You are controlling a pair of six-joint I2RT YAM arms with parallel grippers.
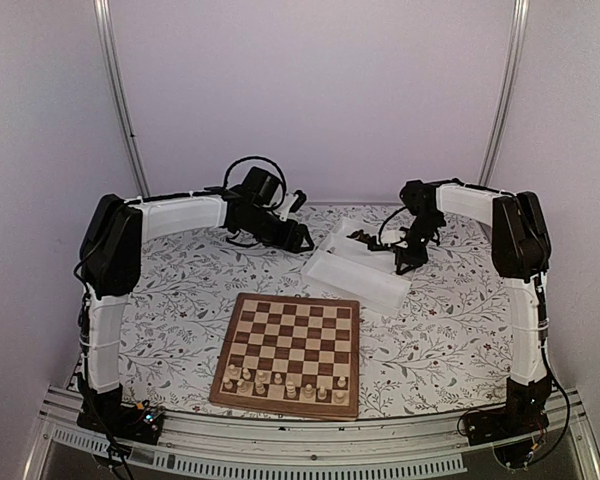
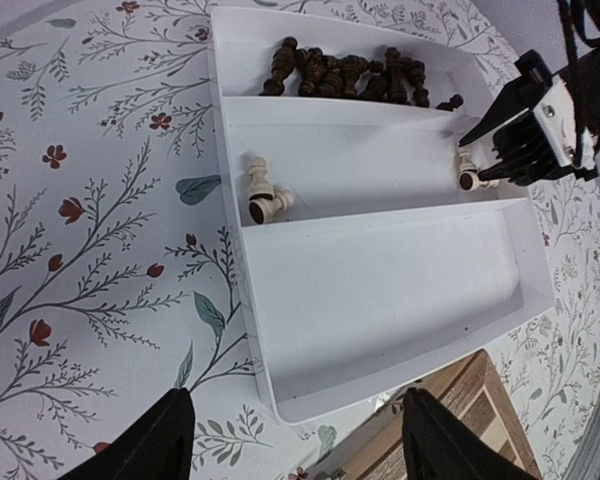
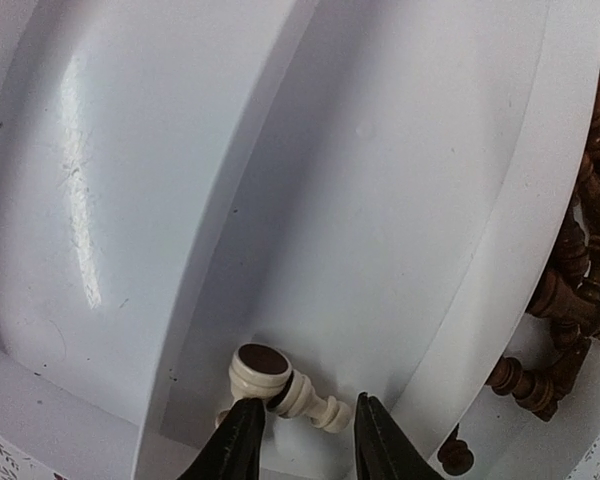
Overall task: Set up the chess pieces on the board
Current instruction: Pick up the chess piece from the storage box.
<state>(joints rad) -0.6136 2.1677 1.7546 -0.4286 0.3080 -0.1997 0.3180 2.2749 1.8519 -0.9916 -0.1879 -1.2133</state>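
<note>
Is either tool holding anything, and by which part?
Nothing is held. The right tool straddles a cream piece lying in the tray; the left tool is empty.

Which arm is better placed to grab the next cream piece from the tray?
Right. The right gripper sits in the tray's middle compartment, jaws straddling a lying cream piece. The left gripper hovers open above the tray, reaching no piece.

Your right gripper's (image 3: 302,418) black fingers (image 3: 235,445) stand apart, one either side of a pale cream turned wooden chess piece (image 3: 280,385). It lies on its side in a compartment of the white plastic tray (image 3: 100,200). Dark brown wooden pieces (image 3: 570,290) are heaped beyond the divider on the right.
</note>
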